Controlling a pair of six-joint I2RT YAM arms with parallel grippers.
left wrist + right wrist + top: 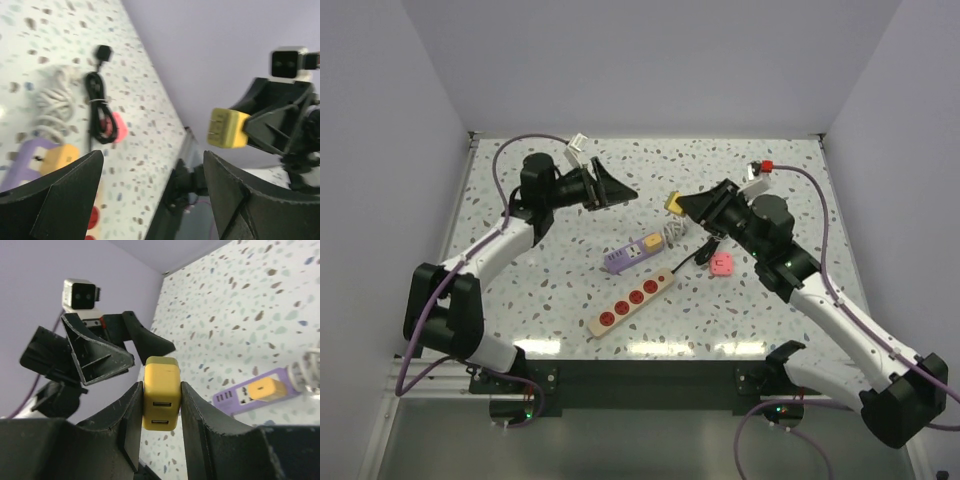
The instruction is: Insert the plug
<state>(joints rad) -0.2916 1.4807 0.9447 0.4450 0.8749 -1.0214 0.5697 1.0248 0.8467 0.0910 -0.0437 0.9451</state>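
My right gripper (682, 205) is shut on a yellow USB charger plug (673, 203) and holds it in the air above the table's middle. In the right wrist view the plug (160, 392) sits clamped between both fingers, with its two USB ports facing the camera. In the left wrist view its two prongs (227, 128) point toward my left gripper. My left gripper (620, 188) is open and empty, raised, and faces the right one. A purple power strip (633, 254) with a yellow plug in it lies below. A cream strip with red sockets (631, 301) lies nearer.
A pink plug (721, 264) with a bundled black cable (97, 107) lies right of the strips. A coiled white cable (674, 232) lies by the purple strip's far end. White walls enclose the table on three sides.
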